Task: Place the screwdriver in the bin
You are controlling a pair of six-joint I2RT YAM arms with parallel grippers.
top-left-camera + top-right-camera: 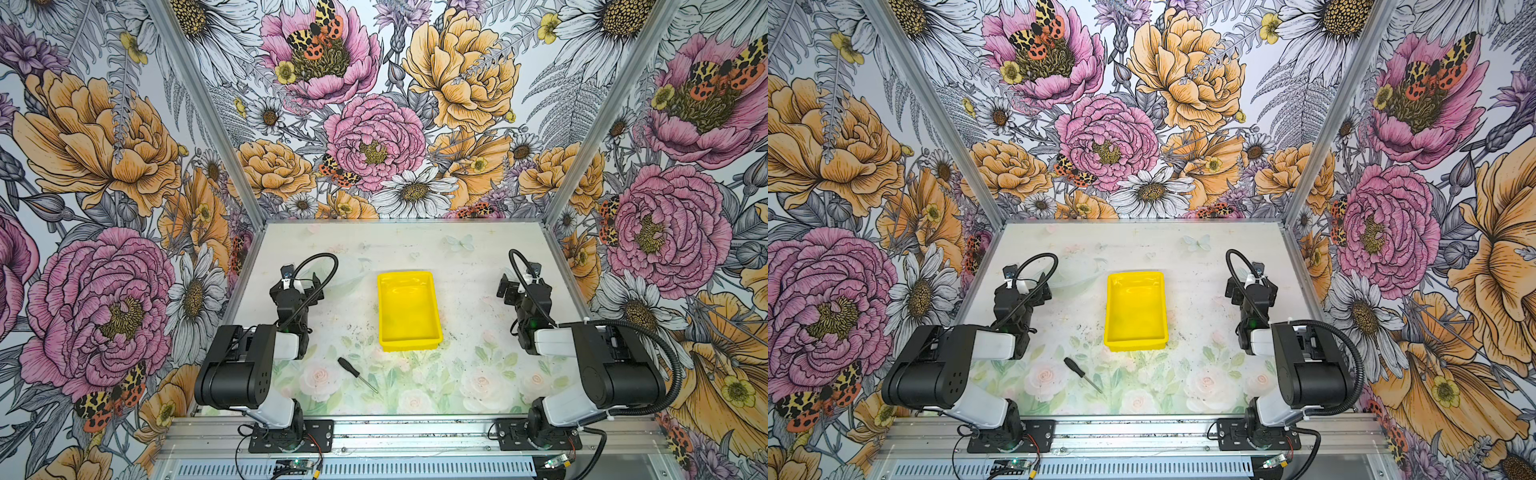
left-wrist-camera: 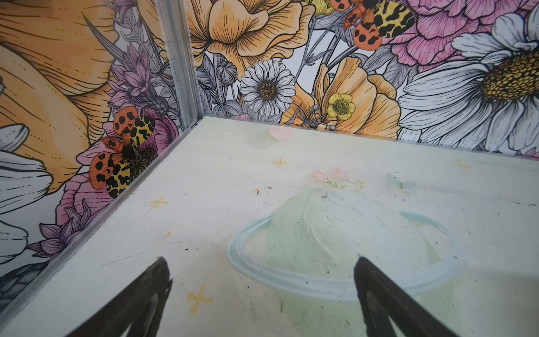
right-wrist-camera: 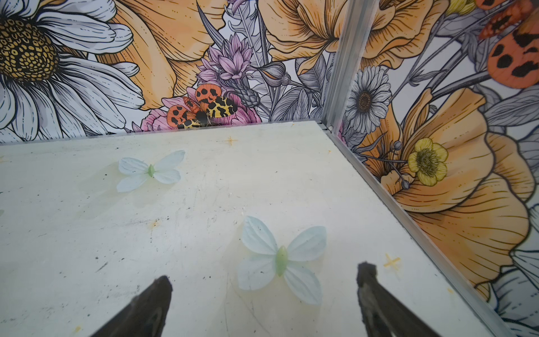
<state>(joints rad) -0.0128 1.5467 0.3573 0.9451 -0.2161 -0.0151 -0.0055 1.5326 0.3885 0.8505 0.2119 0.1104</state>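
At far left, left pincer (image 2: 261, 262) hangs above the counter (image 1: 469, 291), black tapered fingers (image 2: 140, 297) spread wide, gripping nothing. Counter surface matte, pale, scuffed, with faded floral print. Next over, the screwdriver (image 1: 357, 375) lies flat on the counter near the front edge, just off the front-left corner of the bin (image 1: 409, 344), not touching. Ribbed black handle points rear-left, thin silver shaft front-right. Bin sits mid-counter: glossy yellow plastic, rectangular, shallow, raised walls with rim. At right, right pincer (image 3: 265, 274) has dark pointed tips likewise wide apart, over a printed pale-blue butterfly (image 3: 281, 259).
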